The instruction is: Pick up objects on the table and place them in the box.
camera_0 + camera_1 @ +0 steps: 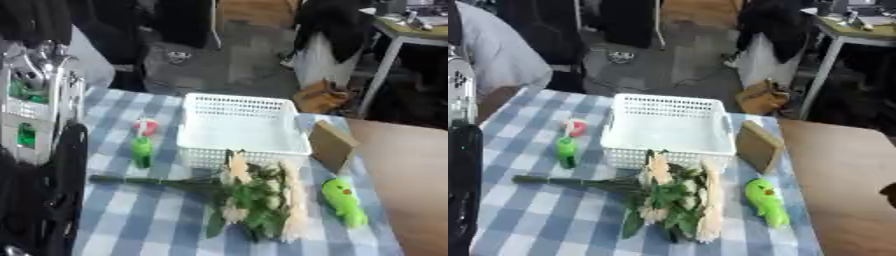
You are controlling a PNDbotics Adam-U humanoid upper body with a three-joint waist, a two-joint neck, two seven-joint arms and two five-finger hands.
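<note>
A white mesh basket [278, 143] stands at the middle of the checked table [149, 225]. In front of it lies a bunch of cream flowers with green leaves [258, 200], its stem pointing left. A green toy [344, 202] lies to the right of the flowers. Left of the basket stands a small green bottle-shaped thing [142, 151], with a small red and white thing [146, 126] behind it. My left arm [52, 190], silver above and black below, fills the left edge; its hand is not distinct. A dark shape [890, 192] at the right edge may be my right hand.
A brown cardboard block [332, 145] leans at the basket's right side. A bare wooden surface [411, 175] adjoins the cloth on the right. Beyond the table are a brown bag [322, 96] on the floor, a white table leg [382, 75] and a person [500, 55] at the far left.
</note>
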